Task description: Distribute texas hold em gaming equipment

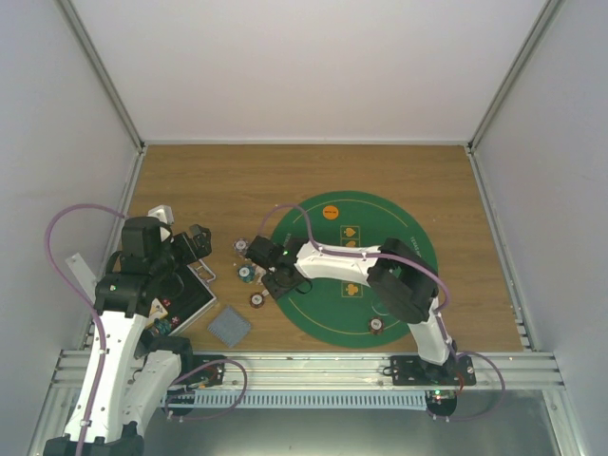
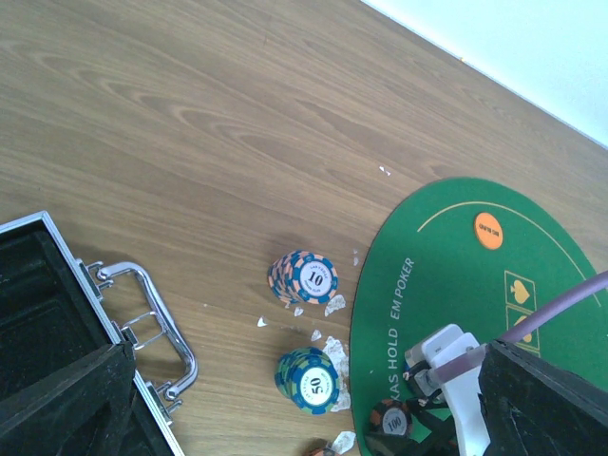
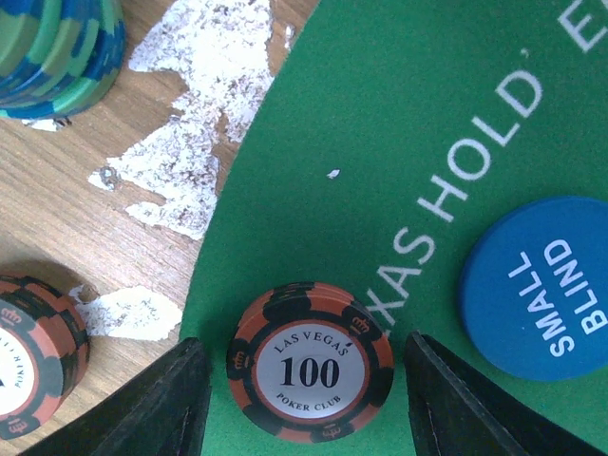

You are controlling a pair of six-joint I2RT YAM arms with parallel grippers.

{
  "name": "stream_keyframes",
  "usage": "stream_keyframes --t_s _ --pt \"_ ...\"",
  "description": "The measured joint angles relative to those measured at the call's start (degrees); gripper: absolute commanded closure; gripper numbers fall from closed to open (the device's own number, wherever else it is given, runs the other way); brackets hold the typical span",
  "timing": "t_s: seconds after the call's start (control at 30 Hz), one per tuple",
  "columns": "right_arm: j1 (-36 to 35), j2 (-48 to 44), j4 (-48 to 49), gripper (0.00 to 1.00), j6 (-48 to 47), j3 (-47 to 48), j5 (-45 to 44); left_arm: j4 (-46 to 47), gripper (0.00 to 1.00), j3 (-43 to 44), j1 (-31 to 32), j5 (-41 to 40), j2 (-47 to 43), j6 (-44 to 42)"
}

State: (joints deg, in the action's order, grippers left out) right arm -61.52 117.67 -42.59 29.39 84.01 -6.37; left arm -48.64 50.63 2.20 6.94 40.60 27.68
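My right gripper [image 1: 275, 281] is open at the left edge of the green mat [image 1: 399, 285]. Its fingers [image 3: 180, 404] stand either side of an orange-black "100" chip stack [image 3: 311, 363] without touching it. A blue "small blind" disc [image 3: 537, 285] lies just right of it. On the wood lie a "10" stack [image 2: 306, 277], a green-blue "50" stack [image 2: 310, 380] and another orange-black stack [image 3: 33, 351]. An orange disc [image 1: 331, 211] sits at the mat's far side, one chip [image 1: 377, 326] near its front. A small grey cloth lies at the front. My left gripper [image 1: 195, 245] is open and empty over the case. A clear disc is in view on the mat's front right.
The open black case [image 2: 57, 313] with a metal handle [image 2: 157, 318] lies at the left under my left arm. White flakes [image 3: 199, 123] are scattered on the wood by the chip stacks. Grey walls close in the table on three sides.
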Motion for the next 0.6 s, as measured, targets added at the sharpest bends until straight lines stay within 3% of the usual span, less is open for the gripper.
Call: stream_keyframes --t_s 0.37,0.6 --pt "-0.46 -1.86 -0.92 0.37 -0.55 1.20 -1.22 -0.02 0.01 0.00 0.00 -0.44 0.00 0.02" --pt "-4.55 -3.45 0.00 0.36 -4.11 4.02 -0.79 -0.02 0.01 0.00 0.00 -0.46 0.00 0.26"
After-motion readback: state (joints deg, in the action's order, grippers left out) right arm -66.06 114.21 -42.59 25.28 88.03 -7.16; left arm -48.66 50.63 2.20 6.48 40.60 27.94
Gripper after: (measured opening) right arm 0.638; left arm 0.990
